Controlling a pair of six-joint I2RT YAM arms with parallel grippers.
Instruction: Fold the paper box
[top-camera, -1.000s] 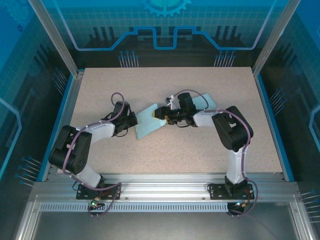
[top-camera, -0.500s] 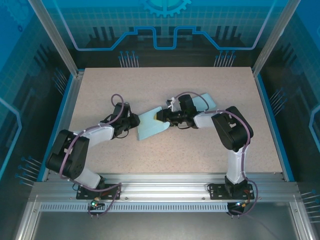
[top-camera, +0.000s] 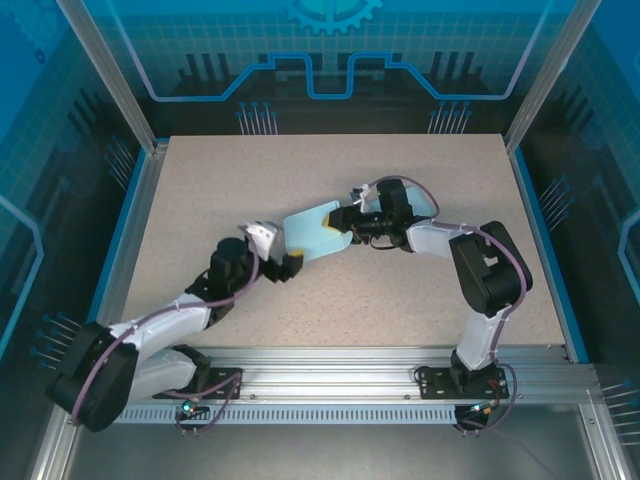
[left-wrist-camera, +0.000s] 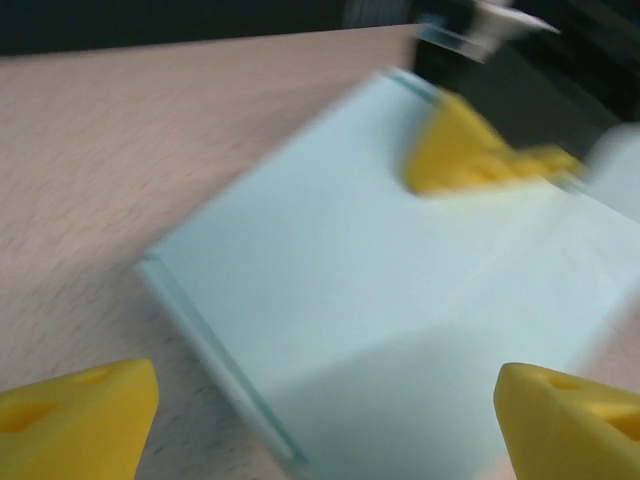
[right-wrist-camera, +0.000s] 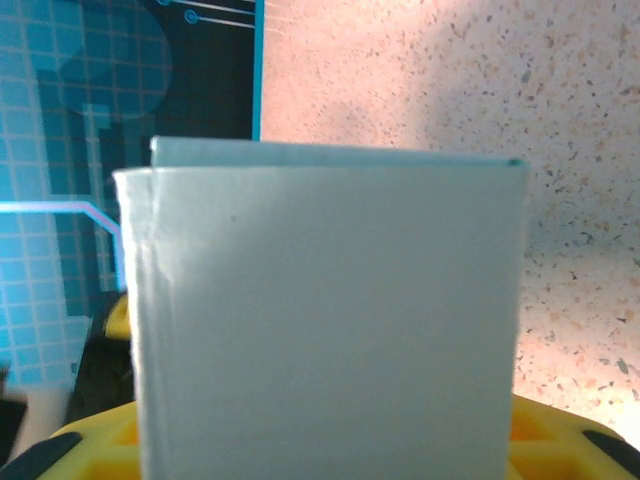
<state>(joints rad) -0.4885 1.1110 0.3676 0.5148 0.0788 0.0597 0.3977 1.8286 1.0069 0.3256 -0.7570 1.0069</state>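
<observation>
The paper box (top-camera: 308, 230) is a flat pale-blue sheet held up above mid-table, with a second panel (top-camera: 425, 200) showing behind the right wrist. My right gripper (top-camera: 345, 226) is shut on its right part. In the right wrist view the box (right-wrist-camera: 330, 320) stands between the yellow fingers (right-wrist-camera: 95, 440). My left gripper (top-camera: 276, 250) is open at the box's near-left corner, not touching it. In the left wrist view the yellow fingertips (left-wrist-camera: 75, 420) stand far apart, and the blurred box (left-wrist-camera: 340, 290) lies ahead with the right gripper's yellow finger (left-wrist-camera: 460, 160) pressed on it.
The speckled beige tabletop (top-camera: 400, 300) has free room in front of and behind the box. Blue side rails (top-camera: 130, 215) and aluminium posts (top-camera: 105, 70) border the table. The aluminium base frame (top-camera: 330, 365) runs along the near edge.
My left gripper has let go of the box's left edge, opened wide and moved up. The right gripper has closed on the box and carried it slightly up and to the right.
</observation>
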